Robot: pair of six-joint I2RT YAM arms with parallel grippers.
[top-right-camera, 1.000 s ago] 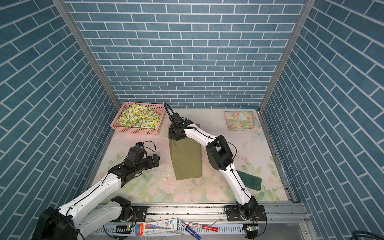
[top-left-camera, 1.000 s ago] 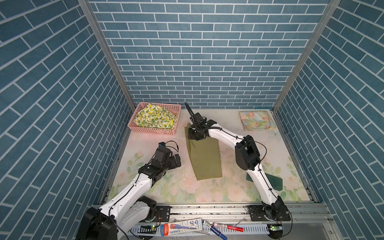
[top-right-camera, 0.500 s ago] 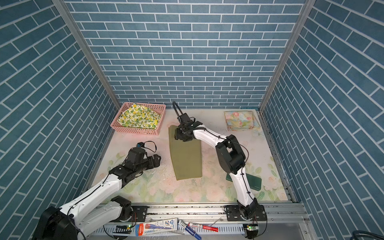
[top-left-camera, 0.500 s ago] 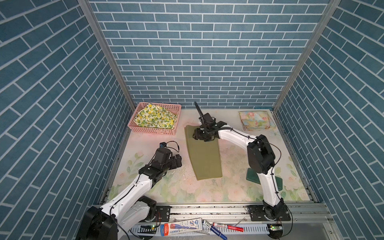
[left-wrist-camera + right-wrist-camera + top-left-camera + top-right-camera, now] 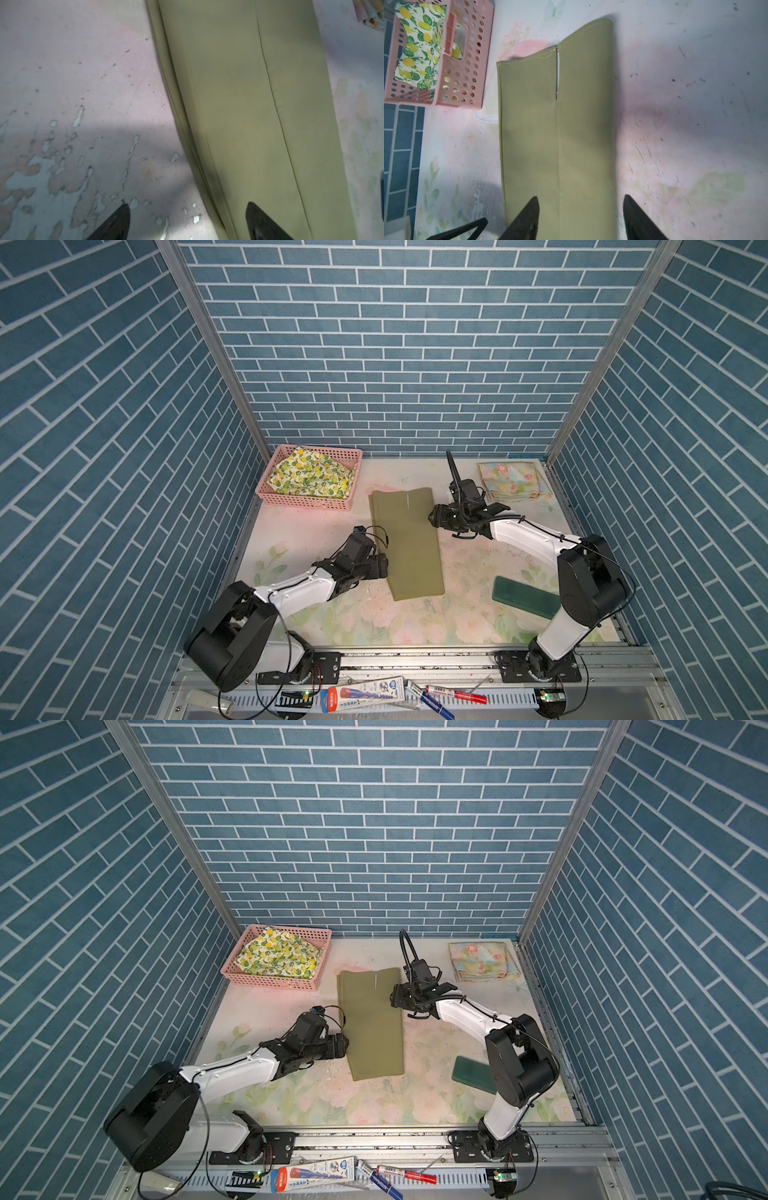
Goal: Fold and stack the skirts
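The olive green skirt [image 5: 405, 543] [image 5: 372, 1023] lies flat in a long folded strip mid-table. My left gripper [image 5: 382, 566] [image 5: 187, 207] is open at its left edge, with one fingertip [image 5: 252, 209] over the cloth and one over bare table. My right gripper [image 5: 434, 516] [image 5: 581, 198] is open just above the strip's right edge [image 5: 610, 145] and holds nothing. The lemon-print skirt [image 5: 309, 477] [image 5: 419, 47] lies in the pink basket. The pastel floral skirt [image 5: 511, 481] [image 5: 482, 961] sits folded at the back right.
The pink basket [image 5: 307, 502] stands at the back left, close to the strip's far corner. A dark green block [image 5: 523, 597] [image 5: 473, 1075] lies front right beside the right arm. Pens and a tube [image 5: 361, 693] lie on the front rail. Brick walls close three sides.
My right gripper opened, let go of the olive skirt's far end and drew back to the right; that end now lies flat. My left gripper moved right to the strip's left edge.
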